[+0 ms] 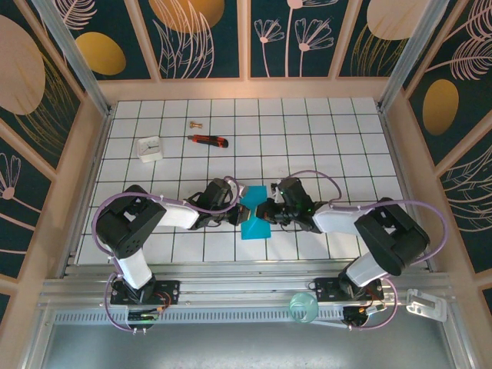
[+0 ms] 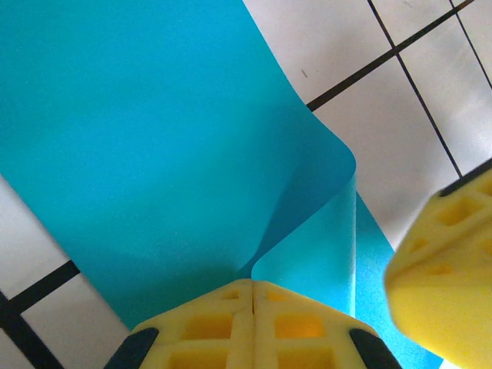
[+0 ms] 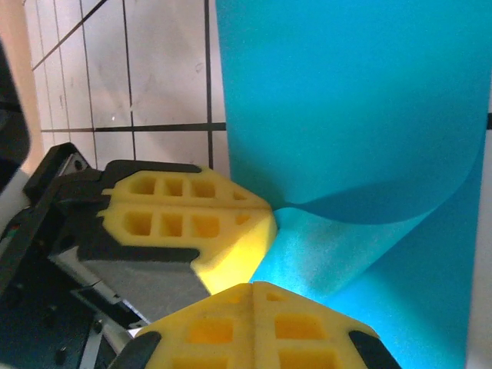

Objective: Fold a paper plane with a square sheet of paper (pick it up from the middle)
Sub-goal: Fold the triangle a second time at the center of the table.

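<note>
Left gripper (image 1: pixel 241 209) and right gripper (image 1: pixel 268 209) are meeting tip to tip at the middle of the white tiled table (image 1: pixel 338 131), slightly toward the near side. Between them the teal-blue square sheet of paper (image 1: pixel 254 215) is lying partly flat, partly lifted and curling over itself.

Left wrist view: left gripper (image 2: pixel 253 284) yellow jaws are pressing fully together, pinching the curled edge of the sheet (image 2: pixel 146 146), with a right gripper finger (image 2: pixel 446 261) just beside it.

Right wrist view: right gripper (image 3: pixel 254 286) jaws are also closing flat together on the bent paper (image 3: pixel 346 100), left gripper (image 3: pixel 265 217) touching or almost touching it.

Far left on the table, well apart from the paper, a small white square block (image 1: pixel 150 148), a red-and-black utility knife (image 1: pixel 208 140) and a tiny brass-coloured piece (image 1: pixel 194 123) are lying.
</note>
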